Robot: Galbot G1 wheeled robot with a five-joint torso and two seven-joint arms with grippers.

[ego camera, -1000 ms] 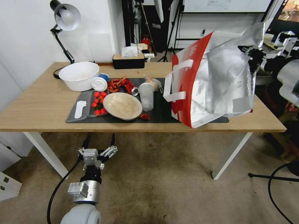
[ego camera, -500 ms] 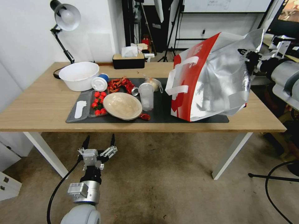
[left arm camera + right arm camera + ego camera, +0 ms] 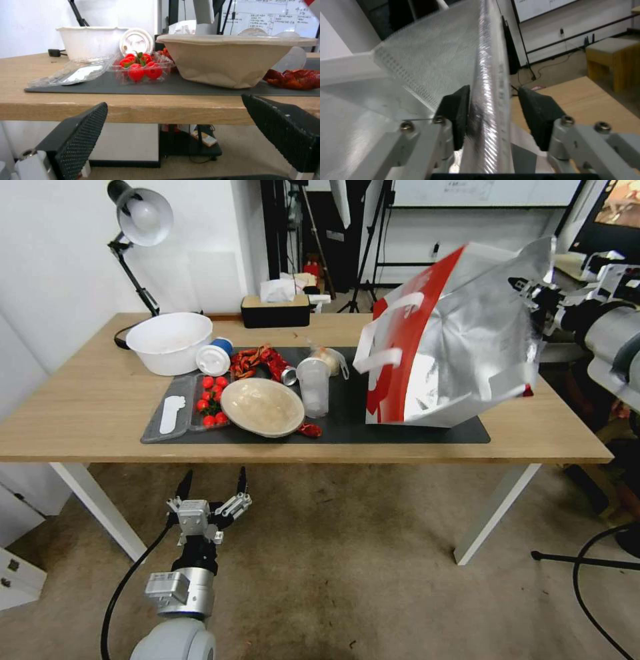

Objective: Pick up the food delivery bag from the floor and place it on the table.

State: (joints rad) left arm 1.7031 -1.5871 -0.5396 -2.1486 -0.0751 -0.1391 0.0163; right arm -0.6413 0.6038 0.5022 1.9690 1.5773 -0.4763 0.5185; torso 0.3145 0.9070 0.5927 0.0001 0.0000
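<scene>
On my head view the food delivery bag (image 3: 453, 347) sits on the desk (image 3: 87, 407), its base on the right end of the dark grey mat (image 3: 347, 407). It is tilted: the left lower edge touches the mat, while the right side looks raised a little off it. The red band faces the clutter in the middle of the desk, two white strap handles (image 3: 380, 359) hang on that side, and the silver foil lining faces me.

My right claw (image 3: 533, 300) is at the bag's upper right corner. In the right wrist view the right claw (image 3: 496, 117) has the foil rim (image 3: 490, 75) between its two black pads (image 3: 458, 115); one pad lies against the foil and the other stands a little off it, so I cannot tell whether the grip is closed or loosened.

My left claw (image 3: 212, 488) hangs low over the floor (image 3: 373, 593), just in front of the desk's near edge, fingers spread wide and holding nothing. The left wrist view looks past the left claw (image 3: 173, 127) at the desk edge, a beige paper bowl (image 3: 230, 60), a clear tray of cherry tomatoes (image 3: 141, 67) and a white tub (image 3: 90, 42) on the mat.
</scene>
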